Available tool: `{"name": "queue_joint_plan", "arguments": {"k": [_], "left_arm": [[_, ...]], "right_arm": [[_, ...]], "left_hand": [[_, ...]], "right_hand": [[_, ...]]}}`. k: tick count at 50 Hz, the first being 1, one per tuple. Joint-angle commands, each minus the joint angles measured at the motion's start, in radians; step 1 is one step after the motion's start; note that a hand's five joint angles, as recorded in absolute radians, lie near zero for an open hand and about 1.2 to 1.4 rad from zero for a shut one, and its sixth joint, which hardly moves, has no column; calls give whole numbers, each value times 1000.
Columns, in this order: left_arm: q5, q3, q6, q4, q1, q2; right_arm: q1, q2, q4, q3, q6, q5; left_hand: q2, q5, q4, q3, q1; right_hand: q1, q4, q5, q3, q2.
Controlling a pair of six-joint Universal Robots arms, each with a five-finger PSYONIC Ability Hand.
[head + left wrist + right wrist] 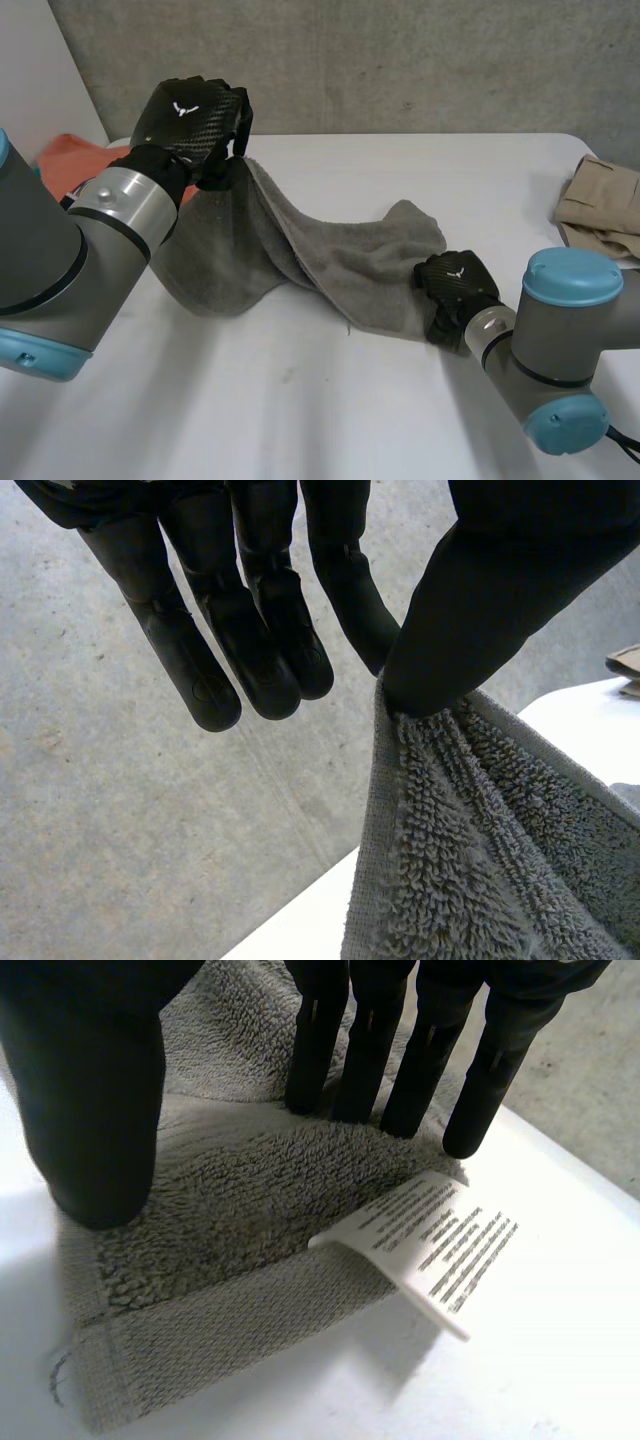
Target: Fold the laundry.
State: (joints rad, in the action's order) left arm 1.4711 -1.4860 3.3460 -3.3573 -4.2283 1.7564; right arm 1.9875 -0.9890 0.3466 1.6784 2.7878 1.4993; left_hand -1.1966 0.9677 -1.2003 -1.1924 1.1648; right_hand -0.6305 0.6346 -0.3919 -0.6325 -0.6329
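L hand (pixel 190 115) raised, pinching; R hand (pixel 455 282) low, fingers (pixel 402 1070) straight.

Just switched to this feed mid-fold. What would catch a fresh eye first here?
The grey towel strung across the white table, one end pinched and lifted by the left hand, its other end pressed flat under the right hand. Next, the white printed label sticking out from the towel at the right hand's fingertips.
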Motion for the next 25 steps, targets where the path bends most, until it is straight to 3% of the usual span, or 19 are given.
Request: {"name": "queue_joint_plan", "arguments": {"k": [1,9,11,13,20,25], "left_arm": [[-2,-13,1,1,-4,0],[-2,-25,0,1,-9,-2],[-2,-30,0,1,-10,-3],[-2,-34,1,1,-12,-2],[0,-36,0,4,-24,-5],[-5,-48,-14,6,-25,-28]], "right_arm": [[-1,7,52,-28,-40,16],[-3,76,68,-94,-114,22],[-6,93,68,-106,-122,24],[-9,98,69,-120,-129,35],[-16,14,43,-134,-136,48],[-18,-166,-111,-123,-159,35]], "left_hand": [[-200,254,-196,-204,231],[-200,254,-196,-204,231],[-200,254,-196,-204,231],[-200,254,-196,-204,231],[-200,254,-196,-204,231],[-200,254,-196,-204,231]], "right_hand": [[-159,155,-223,-157,-157],[-265,260,-329,-263,-262],[-434,430,-498,-432,-432],[-764,760,-828,-762,-761],[-766,762,-830,-764,-763],[-766,762,-830,-764,-763]]}}
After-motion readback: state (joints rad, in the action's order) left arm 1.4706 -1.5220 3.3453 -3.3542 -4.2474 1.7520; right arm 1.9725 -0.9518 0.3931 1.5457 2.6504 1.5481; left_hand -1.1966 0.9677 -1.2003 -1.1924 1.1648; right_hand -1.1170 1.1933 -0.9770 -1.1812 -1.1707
